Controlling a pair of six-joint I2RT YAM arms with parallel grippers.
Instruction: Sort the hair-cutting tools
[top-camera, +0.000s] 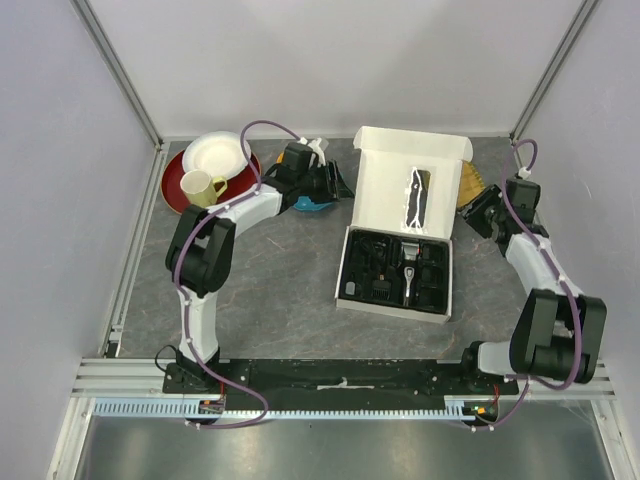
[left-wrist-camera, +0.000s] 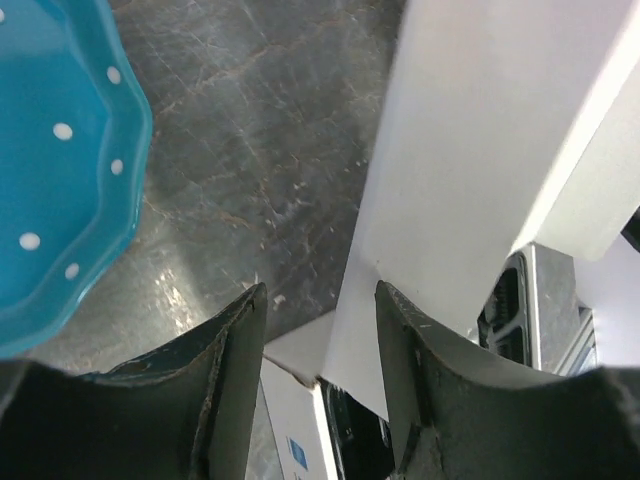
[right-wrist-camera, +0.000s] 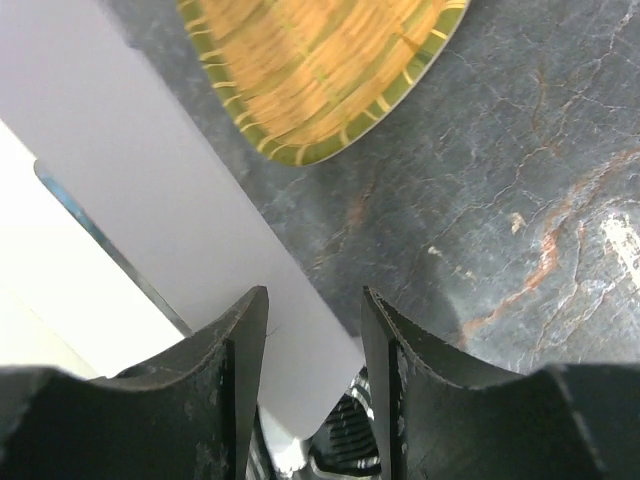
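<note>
Inside the white box (top-camera: 385, 170), the clipper (top-camera: 411, 278) and combs (top-camera: 375, 265) all sit in the tray (top-camera: 436, 272), so I've sorted nothing yet; left jaws and right jaws stand apart, empty.

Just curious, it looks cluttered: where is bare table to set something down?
Bare grey tabletop stretches between the left arm and the open white cardboard box. Crowded: back left, with red plate, white plate, yellow mug, blue dotted bowl.
</note>
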